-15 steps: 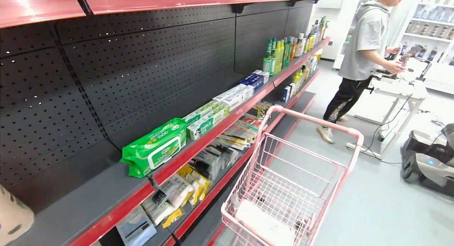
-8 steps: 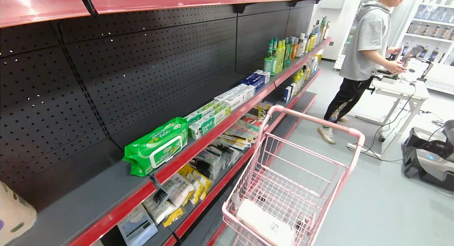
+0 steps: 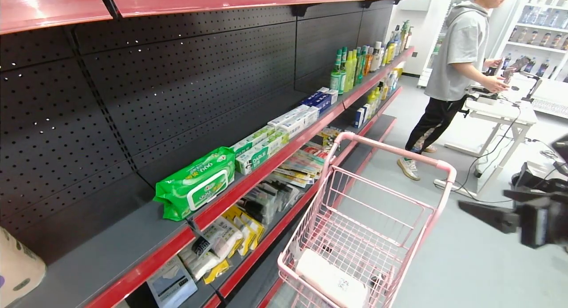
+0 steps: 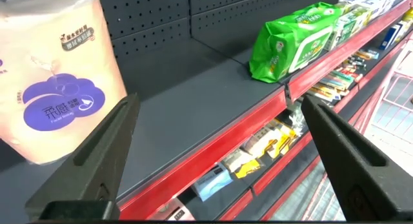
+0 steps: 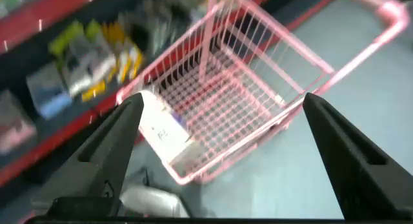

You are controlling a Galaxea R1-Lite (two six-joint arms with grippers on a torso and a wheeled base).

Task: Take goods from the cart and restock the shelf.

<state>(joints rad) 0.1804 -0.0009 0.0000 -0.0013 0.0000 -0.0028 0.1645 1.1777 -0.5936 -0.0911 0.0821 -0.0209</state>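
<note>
A pink wire cart (image 3: 377,219) stands on the floor beside the shelf (image 3: 133,250), and a white pack (image 3: 330,279) lies in its basket. My right gripper (image 3: 488,201) hangs open to the right of the cart, above the floor. From its wrist, the right gripper (image 5: 222,101) looks down on the cart (image 5: 258,101) and the white pack (image 5: 164,130). My left gripper (image 4: 221,100) is open and holds nothing, over the grey shelf board (image 4: 193,114). A toilet paper pack (image 4: 51,75) stands close by on the shelf. A green wipes pack (image 3: 195,183) lies farther along.
Toothpaste boxes (image 3: 262,148) and bottles (image 3: 355,64) line the shelf farther to the right. Packets (image 3: 230,241) fill the shelf below. A white desk (image 3: 501,115) with cables stands behind the cart. There is bare shelf board between the toilet paper (image 3: 17,268) and the wipes.
My right arm has risen into the head view at the right, gripper open and now beside the cart. The head camera shifted slightly at first. The goods have not moved.
</note>
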